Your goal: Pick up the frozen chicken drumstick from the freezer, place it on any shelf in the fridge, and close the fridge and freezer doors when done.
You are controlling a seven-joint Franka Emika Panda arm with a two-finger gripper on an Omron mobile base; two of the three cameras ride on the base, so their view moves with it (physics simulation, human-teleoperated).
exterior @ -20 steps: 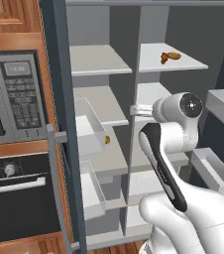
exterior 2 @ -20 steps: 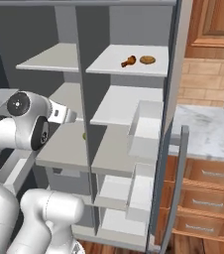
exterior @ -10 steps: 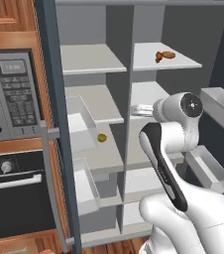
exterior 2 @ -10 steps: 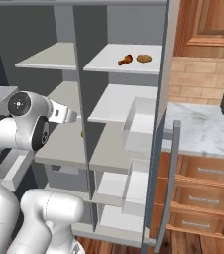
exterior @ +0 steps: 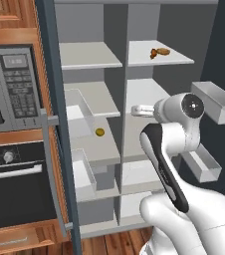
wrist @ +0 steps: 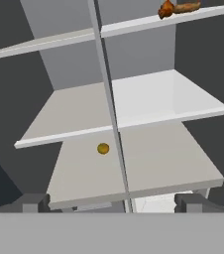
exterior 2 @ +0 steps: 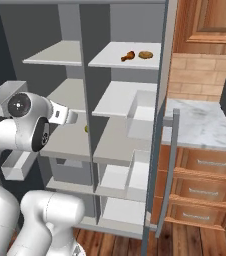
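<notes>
With the drumstick delivered, the risk lies in the closing: nearest the cameras, the white arm's two-finger gripper stands wide open and empty at mid-frame before the middle shelves, and from there a swing at the tall slate-blue fridge and freezer doors could, I judge, catch their clear inner bins or leave one door ajar. Farther in, the small yellow ball sits on a pale grey shelf of the freezer. Farthest, the reddish-brown club-shaped frozen chicken drumstick lies on the uppermost flat grey shelf of the fridge, seemingly just beside the tan-orange oval food item.
</notes>
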